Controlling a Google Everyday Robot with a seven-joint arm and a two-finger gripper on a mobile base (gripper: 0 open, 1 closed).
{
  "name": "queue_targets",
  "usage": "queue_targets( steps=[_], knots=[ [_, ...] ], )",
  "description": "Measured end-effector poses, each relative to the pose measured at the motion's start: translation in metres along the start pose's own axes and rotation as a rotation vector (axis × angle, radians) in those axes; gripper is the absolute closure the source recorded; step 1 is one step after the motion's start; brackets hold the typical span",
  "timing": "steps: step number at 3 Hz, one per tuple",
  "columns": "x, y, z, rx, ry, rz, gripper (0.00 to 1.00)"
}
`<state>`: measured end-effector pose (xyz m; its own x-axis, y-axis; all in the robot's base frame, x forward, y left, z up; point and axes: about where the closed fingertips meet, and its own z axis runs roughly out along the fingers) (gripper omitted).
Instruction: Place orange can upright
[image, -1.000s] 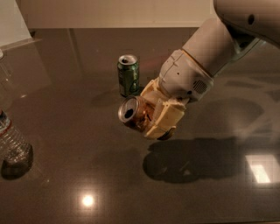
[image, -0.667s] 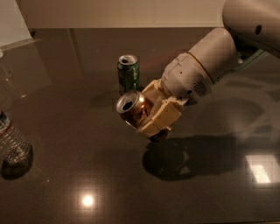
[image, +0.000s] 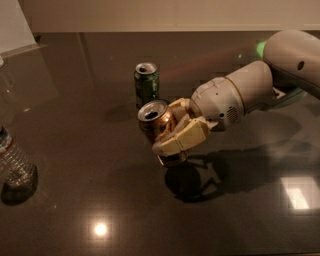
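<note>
Dark glossy table (image: 75, 125) with green can (image: 146, 82) and plastic bottle (image: 15, 162); end effector (image: 170, 132) around orange can (image: 153, 119) just above.

The cream two-finger gripper (image: 166, 129), clamped around the copper-orange aluminium drink can (image: 156, 125), sits at mid-table. Its white arm (image: 235, 97) fills the room to the right. The nearest obstacle is the upright green aluminium can (image: 146, 82), just behind the orange one with only a narrow gap between them. A clear plastic water bottle (image: 12, 165) stands well apart at the left edge. The dark glossy tabletop (image: 90, 200) lies open in front of the gripper and to its left, as far as the bottle.
</note>
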<state>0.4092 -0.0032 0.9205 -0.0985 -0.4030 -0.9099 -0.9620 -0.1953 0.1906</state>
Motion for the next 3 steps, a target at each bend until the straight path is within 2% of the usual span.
queue_targets(
  steps=[1, 3],
  knots=[
    [0.007, -0.004, -0.003, -0.012, -0.099, -0.018, 1.0],
    [0.019, -0.009, -0.011, -0.008, -0.23, -0.062, 1.0]
  ],
)
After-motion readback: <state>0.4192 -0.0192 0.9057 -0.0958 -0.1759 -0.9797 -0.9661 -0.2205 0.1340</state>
